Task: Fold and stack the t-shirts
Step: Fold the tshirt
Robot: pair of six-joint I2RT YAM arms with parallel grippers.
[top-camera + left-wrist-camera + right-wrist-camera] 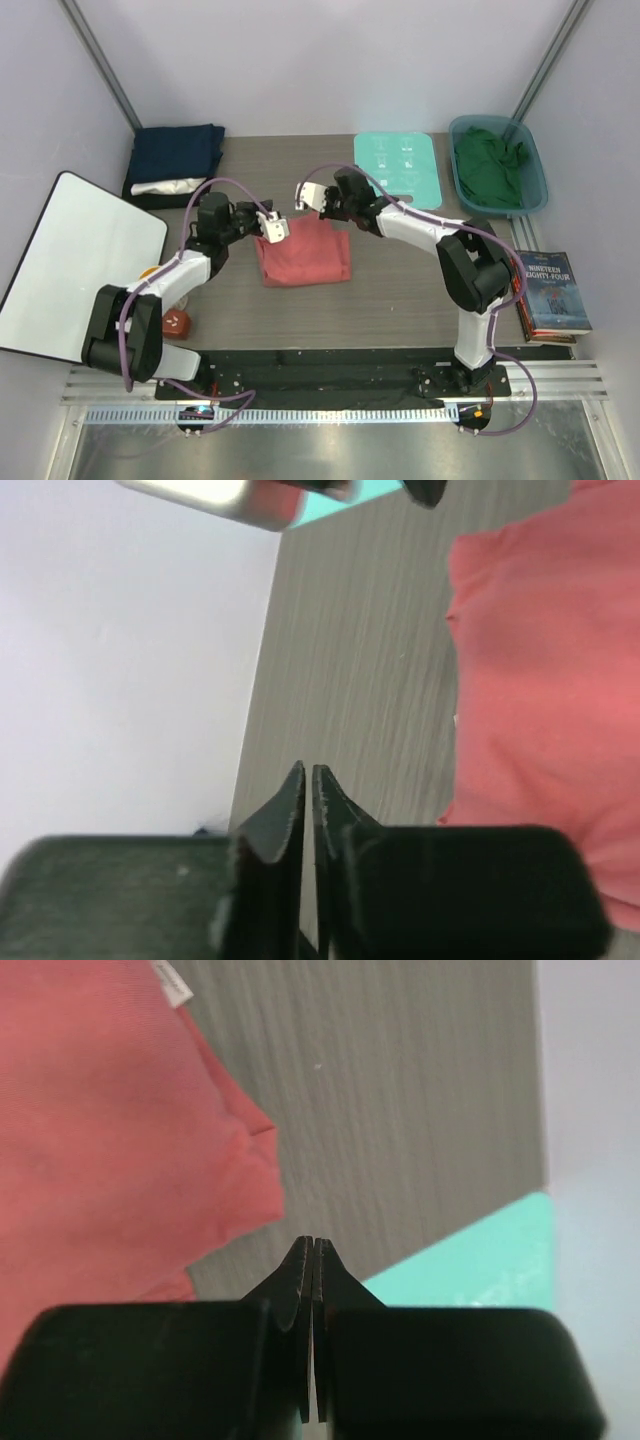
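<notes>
A coral-red t-shirt lies folded into a rough square at the middle of the table. My left gripper hovers over its back left corner. The right gripper hangs just behind its back edge. In the left wrist view the left gripper has its jaws almost together, with nothing between them and the red shirt off to its right. The right gripper is shut on nothing, with the red shirt to its left. A folded navy t-shirt rests on a white one at the back left. A dark green t-shirt fills a blue basket.
A mint-green board lies flat behind the red shirt, also seen in the right wrist view. A large white board covers the left side. Books are stacked at the right edge. A small red object sits by the left arm.
</notes>
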